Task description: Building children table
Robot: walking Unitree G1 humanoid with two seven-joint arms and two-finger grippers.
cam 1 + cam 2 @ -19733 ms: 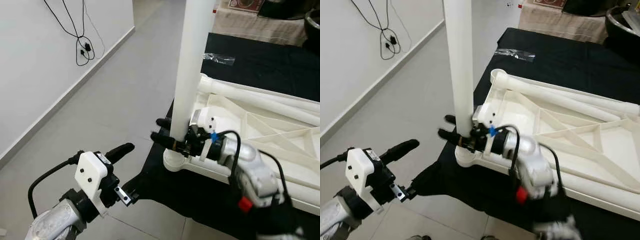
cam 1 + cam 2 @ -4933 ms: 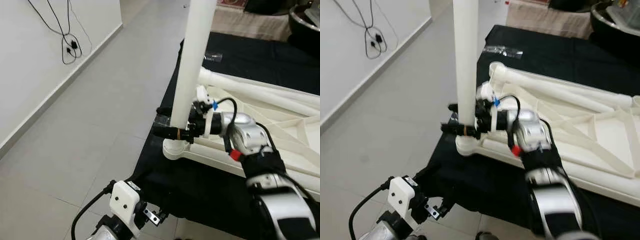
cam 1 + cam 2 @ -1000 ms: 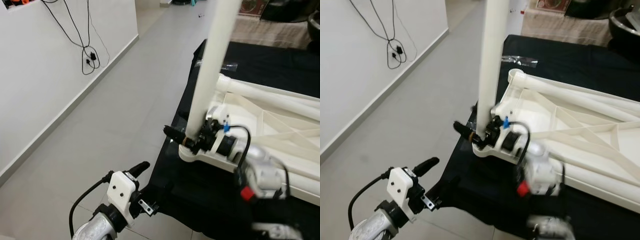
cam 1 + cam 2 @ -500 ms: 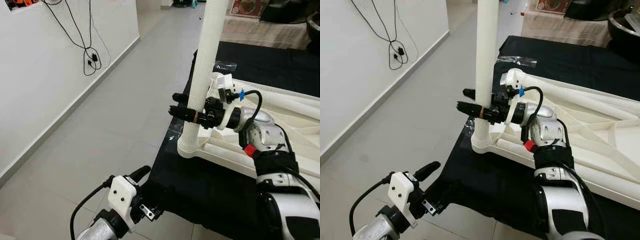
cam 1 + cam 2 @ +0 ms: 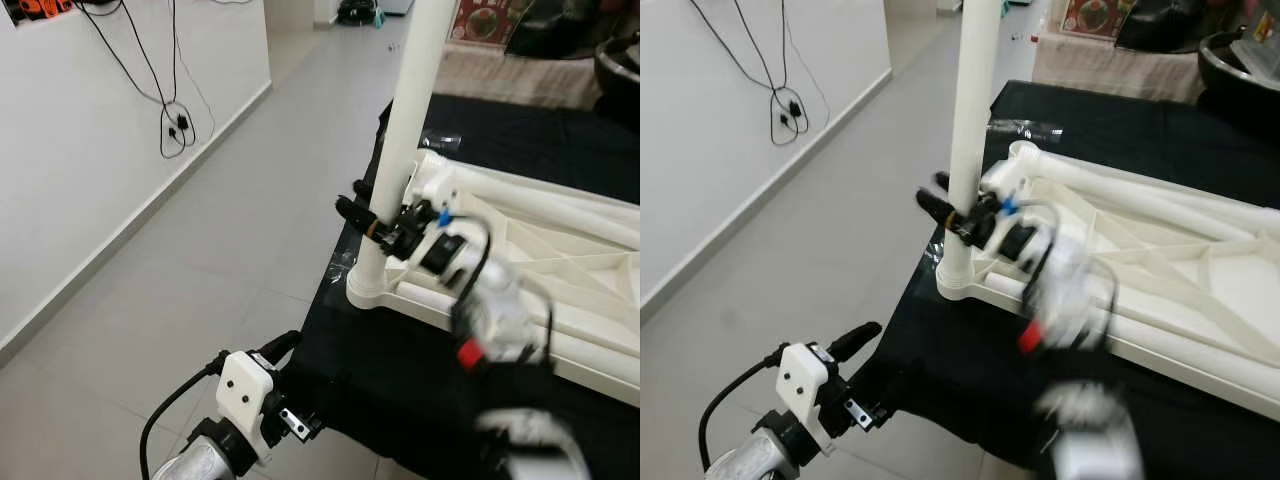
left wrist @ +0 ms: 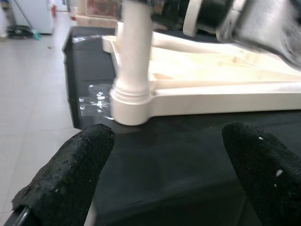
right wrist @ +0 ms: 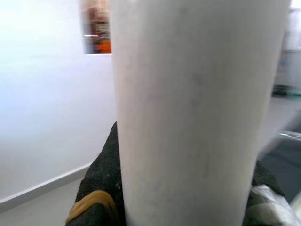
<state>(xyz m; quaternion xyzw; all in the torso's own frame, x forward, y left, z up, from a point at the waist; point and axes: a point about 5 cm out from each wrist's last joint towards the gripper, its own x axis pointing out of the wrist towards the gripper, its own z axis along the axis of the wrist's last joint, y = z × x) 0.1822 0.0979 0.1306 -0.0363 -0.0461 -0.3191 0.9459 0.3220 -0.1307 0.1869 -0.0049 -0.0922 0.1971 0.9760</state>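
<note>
A white table leg (image 5: 405,120) stands upright in the corner socket (image 5: 372,292) of the upturned white table top (image 5: 560,270), which lies on a black cloth. My right gripper (image 5: 362,215) is shut on the leg a little above the socket; its arm is blurred. In the right wrist view the leg (image 7: 197,113) sits between the black fingers (image 7: 99,188). My left gripper (image 6: 164,174) hangs low in front of the cloth's near edge, open, with nothing between its fingers (image 6: 70,174). It looks toward the socket (image 6: 129,101).
Grey tiled floor (image 5: 200,250) stretches to the left up to a white wall with hanging black cables (image 5: 175,125). A clear plastic bag (image 5: 1025,128) lies on the black cloth (image 5: 400,370) behind the table top. Beige-covered furniture (image 5: 520,70) stands at the back.
My right gripper was already about this high on the leg a moment ago and still holds it. Its arm is now blurred in motion. The left arm moved down a little.
</note>
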